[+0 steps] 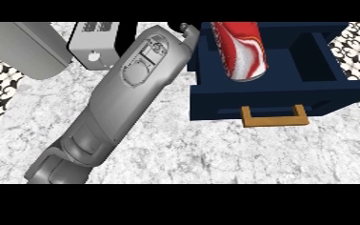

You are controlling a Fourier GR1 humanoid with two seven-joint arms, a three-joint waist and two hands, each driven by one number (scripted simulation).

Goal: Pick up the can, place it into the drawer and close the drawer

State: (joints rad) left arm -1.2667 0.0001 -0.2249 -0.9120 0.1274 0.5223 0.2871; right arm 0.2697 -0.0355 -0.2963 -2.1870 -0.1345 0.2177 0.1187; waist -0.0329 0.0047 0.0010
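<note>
A red and white can (242, 50) hangs over the open dark blue drawer (264, 97), above its left part. The can's far end is cut off at the view's top, and my left hand is holding it. The drawer's tan handle (274, 117) faces me on its front panel. My left forearm runs from the lower left up to the drawer's back left corner. Only a small black bit of the left hand (185, 27) shows there, just left of the can. The right hand is out of view.
A white boxy appliance (94, 42) with vents and a knob stands at the top left, beside a large rounded grey object (29, 47). The speckled grey counter (211, 148) spreads in front of the drawer. Black and white patterned patches show at both side edges.
</note>
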